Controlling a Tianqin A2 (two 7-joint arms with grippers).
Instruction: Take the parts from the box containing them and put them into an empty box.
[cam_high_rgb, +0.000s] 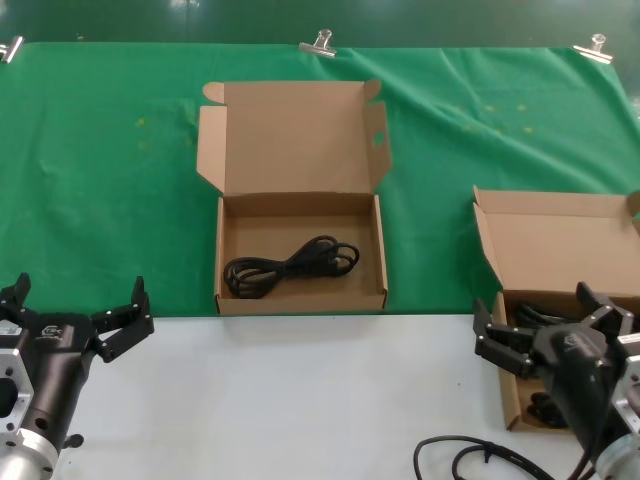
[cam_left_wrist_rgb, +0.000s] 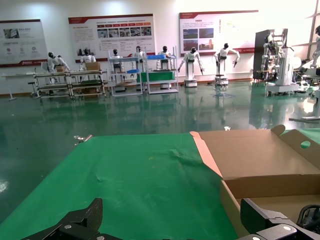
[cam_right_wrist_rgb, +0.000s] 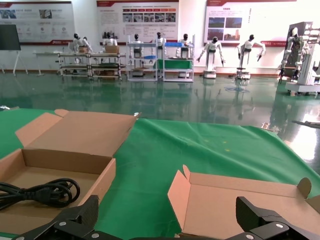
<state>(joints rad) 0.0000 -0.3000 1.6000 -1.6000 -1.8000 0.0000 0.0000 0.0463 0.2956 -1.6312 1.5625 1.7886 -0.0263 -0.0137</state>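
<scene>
A green cloth (cam_high_rgb: 120, 180) clipped over a white table (cam_high_rgb: 300, 400) faces a glossy hall of display robots and wall posters, their text unreadable. One cord (cam_high_rgb: 290, 265) lies in the middle box (cam_high_rgb: 300, 300); more cords (cam_high_rgb: 530, 315) fill the right box (cam_high_rgb: 508, 390), where the right gripper (cam_high_rgb: 550, 330) hovers spread, the left gripper (cam_high_rgb: 75, 310) likewise open.

The right gripper (cam_high_rgb: 548, 330) covers most of the box at the head view's right edge (cam_high_rgb: 560, 240), where only scraps of black cord (cam_high_rgb: 532, 313) show, while that box's right side and the loose black cable (cam_high_rgb: 470, 458) below are cut off by the frame.
</scene>
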